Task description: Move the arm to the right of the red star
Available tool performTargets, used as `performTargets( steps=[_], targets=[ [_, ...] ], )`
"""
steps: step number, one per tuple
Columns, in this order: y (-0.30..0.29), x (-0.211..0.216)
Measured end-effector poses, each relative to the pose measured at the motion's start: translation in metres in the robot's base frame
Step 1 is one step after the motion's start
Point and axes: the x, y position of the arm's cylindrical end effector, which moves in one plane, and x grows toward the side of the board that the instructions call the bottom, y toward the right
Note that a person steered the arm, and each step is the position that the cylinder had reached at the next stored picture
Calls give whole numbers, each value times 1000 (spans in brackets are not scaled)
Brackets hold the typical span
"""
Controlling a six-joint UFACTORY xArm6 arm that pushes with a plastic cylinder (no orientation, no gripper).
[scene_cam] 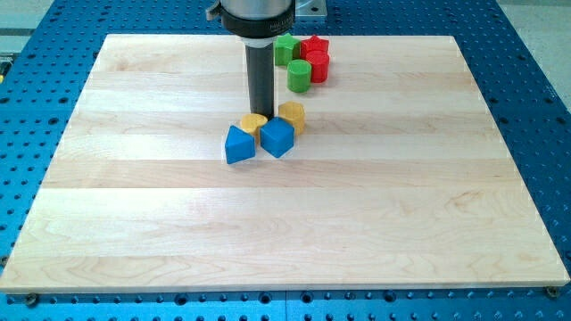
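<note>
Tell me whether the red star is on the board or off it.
On the board. The red star sits on the wooden board near its top edge, beside a green block. My tip is lower, by the yellow blocks.

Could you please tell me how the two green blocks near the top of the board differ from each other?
The rear green block sits nearer the view's top, left of the red star; the front green cylinder stands below it, beside the red cylinder. The rear one's shape is irregular; the front one is plainly round. Both are the same green.
</note>
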Motion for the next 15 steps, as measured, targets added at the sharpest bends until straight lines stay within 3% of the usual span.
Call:
performTargets(
  steps=[2, 3, 4, 7, 10, 15],
  targets=[
    [0, 0],
    [-5, -22],
    [-63, -65],
    [-75, -68],
    [-38, -44],
    [-36, -44]
  ],
)
